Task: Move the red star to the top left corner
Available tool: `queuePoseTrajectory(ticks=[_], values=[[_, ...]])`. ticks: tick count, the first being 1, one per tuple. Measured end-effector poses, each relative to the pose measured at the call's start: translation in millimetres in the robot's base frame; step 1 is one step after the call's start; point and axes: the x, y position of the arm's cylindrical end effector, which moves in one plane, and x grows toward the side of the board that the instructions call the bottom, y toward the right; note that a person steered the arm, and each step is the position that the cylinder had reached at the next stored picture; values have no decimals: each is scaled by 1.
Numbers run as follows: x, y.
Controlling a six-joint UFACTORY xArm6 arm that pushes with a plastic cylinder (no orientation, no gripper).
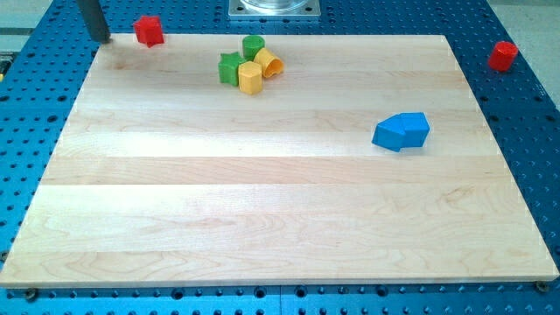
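Note:
The red star sits at the top edge of the wooden board, near its top left corner. My tip is at the board's top left corner, a short way to the left of the red star and not touching it. The rod rises out of the view's top.
A cluster of a green star, a green cylinder, a yellow hexagon and a yellow block lies at the top middle. Two blue blocks lie together at the right. A red cylinder stands off the board at the top right.

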Motion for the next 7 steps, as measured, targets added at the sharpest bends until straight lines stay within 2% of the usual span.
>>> queuePoseTrajectory(ticks=[1,2,3,4,5,6,7], values=[[10,43],[61,71],[60,97],[0,139],[0,139],[2,108],[21,67]])
